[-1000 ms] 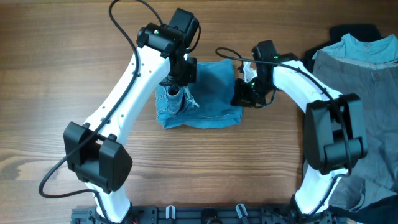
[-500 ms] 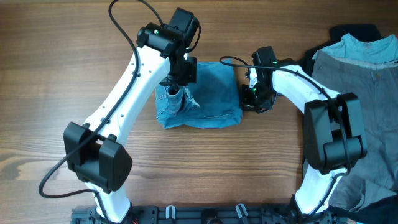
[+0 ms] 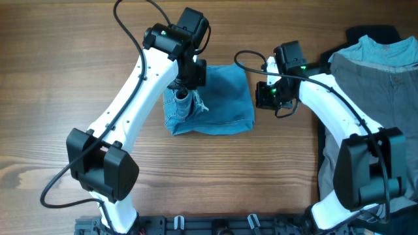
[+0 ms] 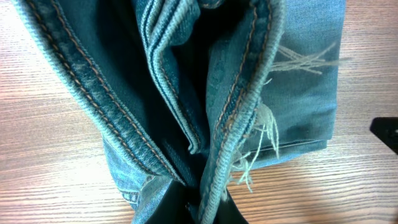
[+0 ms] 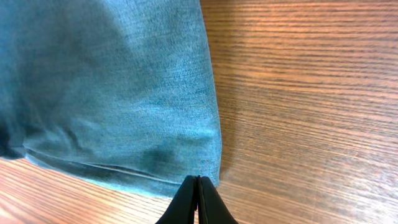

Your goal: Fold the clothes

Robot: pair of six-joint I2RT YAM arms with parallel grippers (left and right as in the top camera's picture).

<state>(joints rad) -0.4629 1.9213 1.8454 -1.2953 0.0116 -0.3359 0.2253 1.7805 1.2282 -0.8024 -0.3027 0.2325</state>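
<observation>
The light blue denim jeans (image 3: 222, 98) lie folded into a small bundle on the wooden table at centre. My left gripper (image 3: 185, 98) is over the bundle's left end, shut on a thick seamed fold of the jeans (image 4: 186, 81) with frayed threads beside it; its fingertips (image 4: 214, 202) pinch the fabric. My right gripper (image 3: 261, 96) is shut and empty, just off the bundle's right edge. In the right wrist view its closed tips (image 5: 198, 186) sit at the jeans' (image 5: 106, 87) near corner.
A pile of grey trousers (image 3: 379, 98) covers the table's right side, with a black garment (image 3: 372, 32) at the far right corner. Bare wood (image 3: 52, 78) lies to the left and in front of the bundle.
My right gripper has drawn back to the right, from against the jeans' right edge to just off it. The left gripper and the bundle have not moved.
</observation>
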